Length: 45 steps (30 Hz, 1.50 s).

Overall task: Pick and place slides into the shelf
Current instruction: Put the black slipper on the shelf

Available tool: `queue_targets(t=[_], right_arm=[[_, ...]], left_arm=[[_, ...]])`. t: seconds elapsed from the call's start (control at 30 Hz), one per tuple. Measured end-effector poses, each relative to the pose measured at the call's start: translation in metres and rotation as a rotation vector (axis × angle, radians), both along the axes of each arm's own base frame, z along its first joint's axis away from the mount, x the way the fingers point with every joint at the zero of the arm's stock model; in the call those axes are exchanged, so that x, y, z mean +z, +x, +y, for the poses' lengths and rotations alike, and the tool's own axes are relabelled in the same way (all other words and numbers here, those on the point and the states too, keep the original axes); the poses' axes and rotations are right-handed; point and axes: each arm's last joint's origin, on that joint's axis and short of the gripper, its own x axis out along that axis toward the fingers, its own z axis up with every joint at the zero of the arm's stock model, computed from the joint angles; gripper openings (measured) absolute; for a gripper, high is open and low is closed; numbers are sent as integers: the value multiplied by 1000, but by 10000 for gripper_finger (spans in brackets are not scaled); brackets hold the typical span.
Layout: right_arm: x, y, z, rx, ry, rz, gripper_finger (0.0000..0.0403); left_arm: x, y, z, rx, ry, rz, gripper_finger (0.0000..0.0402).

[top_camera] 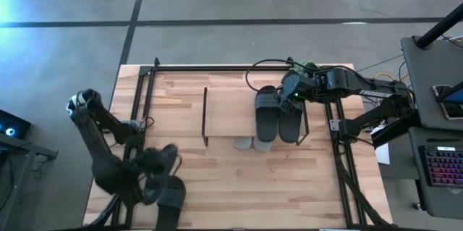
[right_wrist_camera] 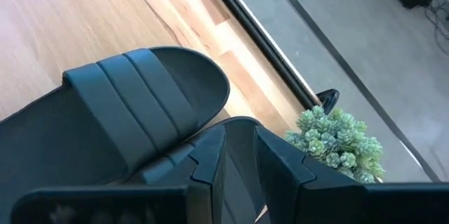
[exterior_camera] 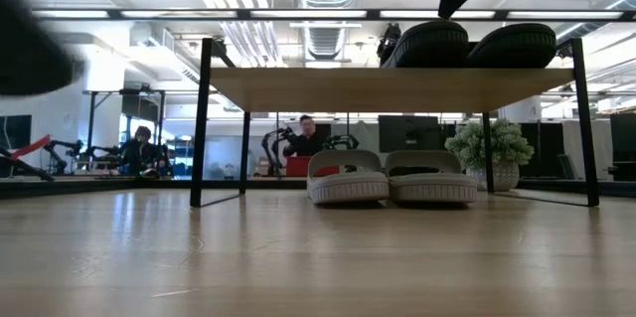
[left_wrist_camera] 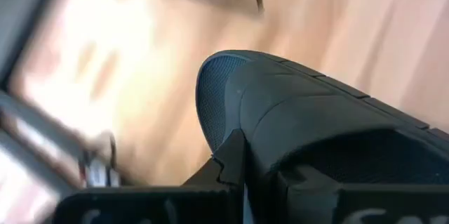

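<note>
My left gripper (top_camera: 148, 167) is at the table's near left, shut on a black slide (left_wrist_camera: 302, 104) whose toe points away from the fingers. Another black slide (top_camera: 172, 198) lies flat by the near edge. Two black slides (top_camera: 265, 111) (top_camera: 290, 119) lie side by side on the shelf's wooden top (top_camera: 228, 115). Two light grey slides (exterior_camera: 348, 178) (exterior_camera: 432, 178) stand on the table under it. My right gripper (right_wrist_camera: 240, 140) hovers at the far end of the right-hand black slide, its fingers a little apart. My left gripper holds the black slide at the side of its wide strap (left_wrist_camera: 256, 133), close to the sole's edge. One finger (left_wrist_camera: 228, 159) lies outside and the other (left_wrist_camera: 302, 182) at the opening under the strap. The slide is lifted off the table. My right gripper: I cannot tell whether it touches the slide below it.
The shelf's thin black wire legs (exterior_camera: 204, 123) (exterior_camera: 586, 123) stand on the table. A potted plant (exterior_camera: 487, 143) sits behind the shelf at the right. Black rails (top_camera: 145, 101) run along the table's sides. People sit in the room beyond (exterior_camera: 303, 138).
</note>
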Motion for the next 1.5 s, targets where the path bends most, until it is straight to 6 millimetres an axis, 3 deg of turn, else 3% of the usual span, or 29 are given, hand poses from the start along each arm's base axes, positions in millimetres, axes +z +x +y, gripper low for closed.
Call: queue_targets(t=[0.23,0.47,0.63,0.8,0.93,1.07,1.23,1.5], right_arm=[[0,0,-2,-14,-10,-4,68],[1,-1,-3,-66,-54,-20,68],[3,-2,-6,-145,-140,-41,68],[3,-2,-7,-162,-164,-41,68],[4,-4,-8,-196,-152,-61,68],[6,-7,-11,-237,-155,-89,68],[10,-14,-18,-293,-171,-120,68],[18,-26,-21,-320,-173,-156,68]], left_arm=[[34,31,51,38,186,-226,0],[58,63,96,128,483,-266,0],[63,109,125,173,581,-168,0],[71,157,136,95,645,-107,0],[80,181,144,75,647,-96,0],[80,199,152,68,620,-78,0],[63,219,159,50,582,-12,0],[44,231,163,4,555,82,0]])
